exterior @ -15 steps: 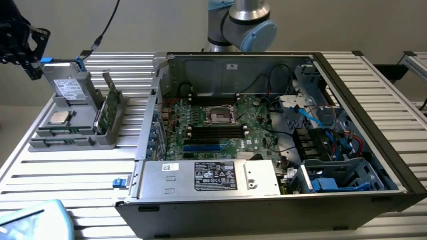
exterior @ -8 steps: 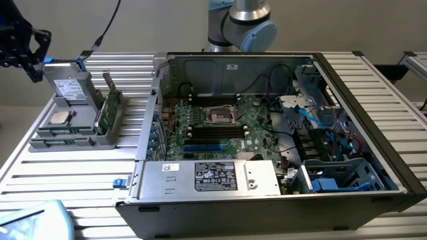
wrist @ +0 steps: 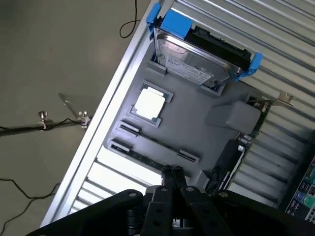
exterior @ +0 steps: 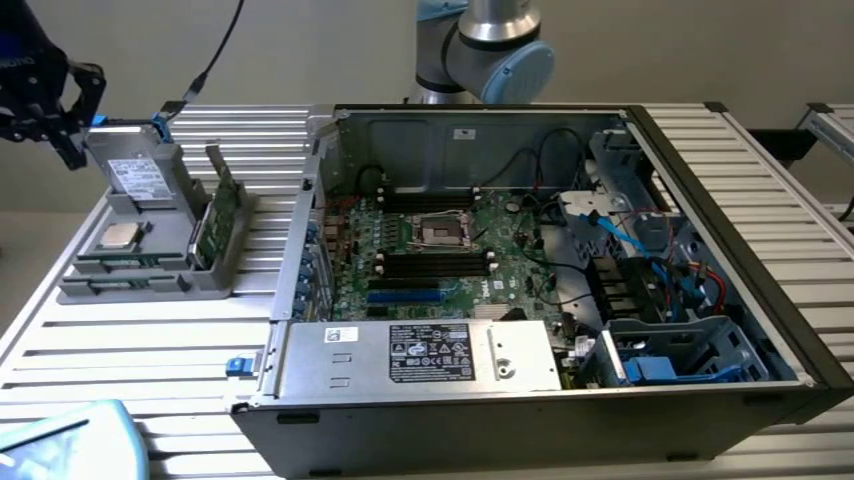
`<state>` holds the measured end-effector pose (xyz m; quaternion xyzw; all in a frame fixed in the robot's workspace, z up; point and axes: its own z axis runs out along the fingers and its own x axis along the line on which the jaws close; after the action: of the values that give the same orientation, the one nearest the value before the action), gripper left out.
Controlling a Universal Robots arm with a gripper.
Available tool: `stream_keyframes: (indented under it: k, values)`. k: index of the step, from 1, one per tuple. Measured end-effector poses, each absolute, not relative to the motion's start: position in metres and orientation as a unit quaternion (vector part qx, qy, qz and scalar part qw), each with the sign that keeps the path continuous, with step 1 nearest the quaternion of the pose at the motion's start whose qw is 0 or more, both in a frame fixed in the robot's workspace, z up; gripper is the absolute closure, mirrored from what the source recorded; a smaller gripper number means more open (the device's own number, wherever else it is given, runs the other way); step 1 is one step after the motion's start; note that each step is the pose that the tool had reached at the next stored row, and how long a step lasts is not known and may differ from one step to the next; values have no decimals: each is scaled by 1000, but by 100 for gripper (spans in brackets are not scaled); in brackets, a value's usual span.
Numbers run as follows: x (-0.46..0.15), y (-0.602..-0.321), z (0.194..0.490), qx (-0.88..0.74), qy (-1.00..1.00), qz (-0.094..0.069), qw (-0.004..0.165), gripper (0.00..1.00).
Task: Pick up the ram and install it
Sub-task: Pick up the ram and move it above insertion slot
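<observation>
From my station I see the gripper (wrist: 172, 171) with its two black fingers pressed together and nothing between them; in the exterior view it hangs high at that view's left, above the far end of the grey tray (wrist: 197, 132). The ram (wrist: 140, 157) lies flat in the tray's outermost slot, along the tray's edge, with an empty slot between it and the processor chip (wrist: 149, 103); in the wrist view the fingertips overlap one end of the ram, though I cannot tell whether they touch it. The hard drive (wrist: 194, 64) sits in its blue bracket at the tray's other end; the green circuit board (exterior: 214, 215) stands on edge beside it. The open computer case (exterior: 534, 430) rests on the slatted table (exterior: 134, 350), its motherboard (exterior: 521, 250) exposed.
</observation>
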<state>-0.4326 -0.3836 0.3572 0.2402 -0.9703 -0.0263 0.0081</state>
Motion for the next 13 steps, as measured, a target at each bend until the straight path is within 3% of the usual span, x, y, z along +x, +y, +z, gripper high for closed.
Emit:
stream_keyframes:
  k: [13]
  values:
    - [-433,-384,347,353,-935,-25,11,89]
